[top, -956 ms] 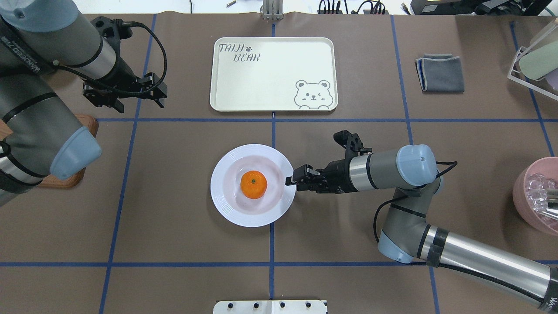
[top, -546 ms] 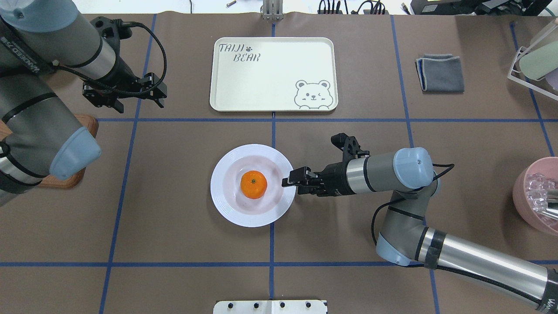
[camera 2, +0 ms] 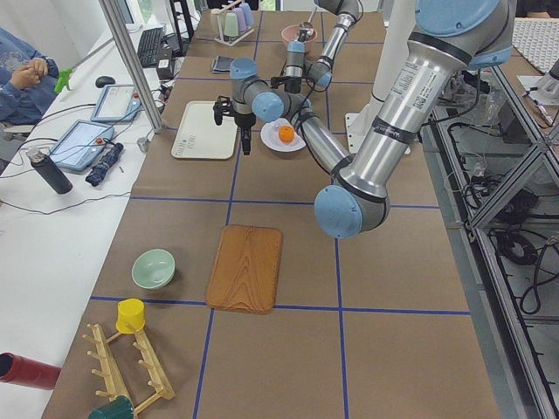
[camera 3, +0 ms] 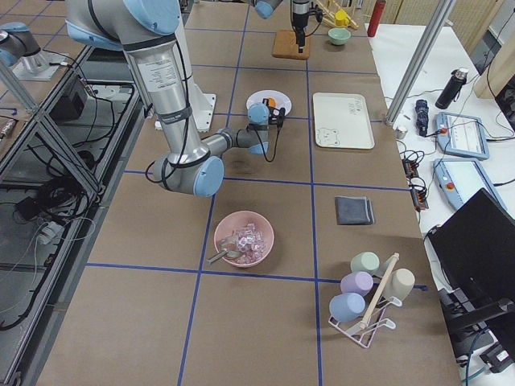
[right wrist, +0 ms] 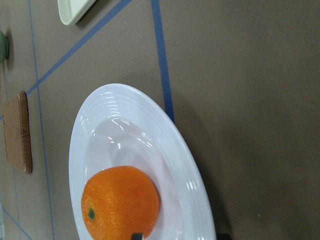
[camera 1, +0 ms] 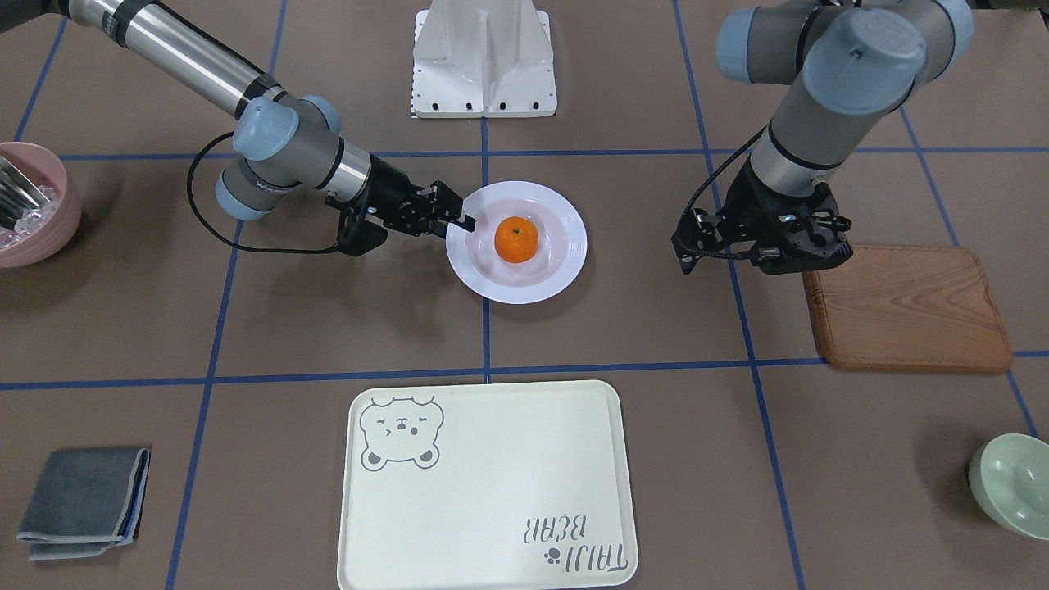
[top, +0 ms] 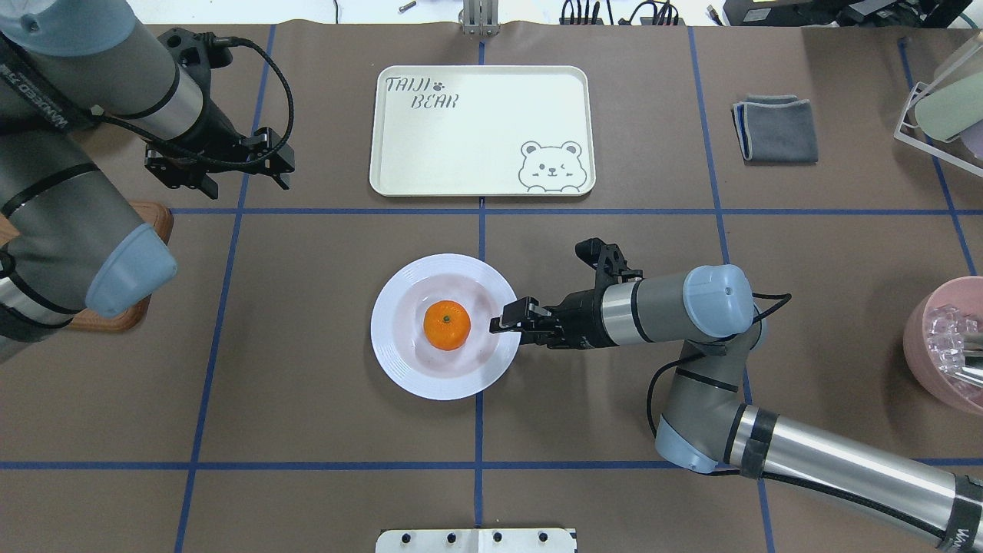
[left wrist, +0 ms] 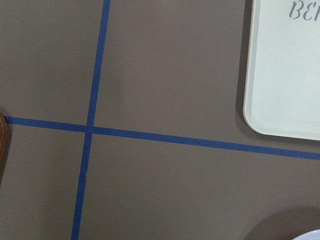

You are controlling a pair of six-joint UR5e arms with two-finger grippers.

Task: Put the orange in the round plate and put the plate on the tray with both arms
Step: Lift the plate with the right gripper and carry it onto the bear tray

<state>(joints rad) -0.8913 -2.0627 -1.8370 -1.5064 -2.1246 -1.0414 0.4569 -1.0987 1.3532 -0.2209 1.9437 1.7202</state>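
The orange sits in the sunken centre of the round plate, in the middle of the table. My right gripper slants down at the plate's right rim, open, with one fingertip inside the rim near the orange and the other outside it. In the right wrist view the orange and the plate fill the lower left. The tray lies bare at the far side of the table. My left gripper hangs open over bare table left of the tray, holding nothing.
A brown wooden board lies under my left arm. A pale green bowl is beyond it. A pink bowl with clear pieces, a folded grey cloth and a cup rack stand on the right side.
My right gripper has slid slightly left at the plate's rim. Orange, plate and left arm have stayed put.
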